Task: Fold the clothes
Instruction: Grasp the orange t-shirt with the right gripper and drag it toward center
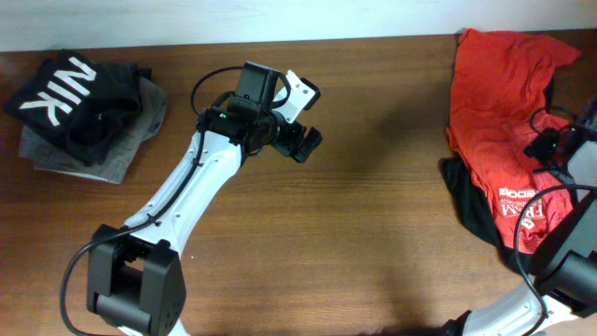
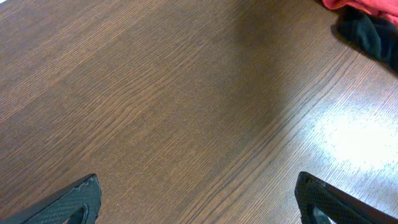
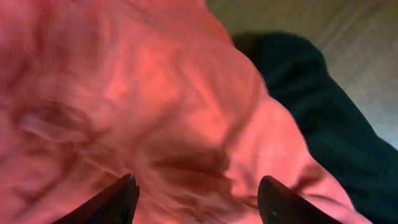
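Right end effector (image 3: 198,194): is sitting directly over crumpled red cloth, fingers standing partway apart with folds between them; the view is blurred, so I cannot tell whether it is pinching anything.
Left end effector (image 2: 196,202): is hanging released, fingers spread wide above the bare desk (image 1: 373,233), grasping nothing.
Red-orange T-shirt (image 1: 499,93): is lying rumpled right beneath the right end effector and well apart to the right of the left one; its long axis is running from the far desk edge toward the near edge, white lettering at the near end.
Black garment (image 1: 466,210): is lying under the T-shirt, peeking out just beside the right end effector.
Nearer arm: right, plainly.
Coming move: probably calling for the right end effector to be drawing the T-shirt toward the open middle, where the left one is waiting.
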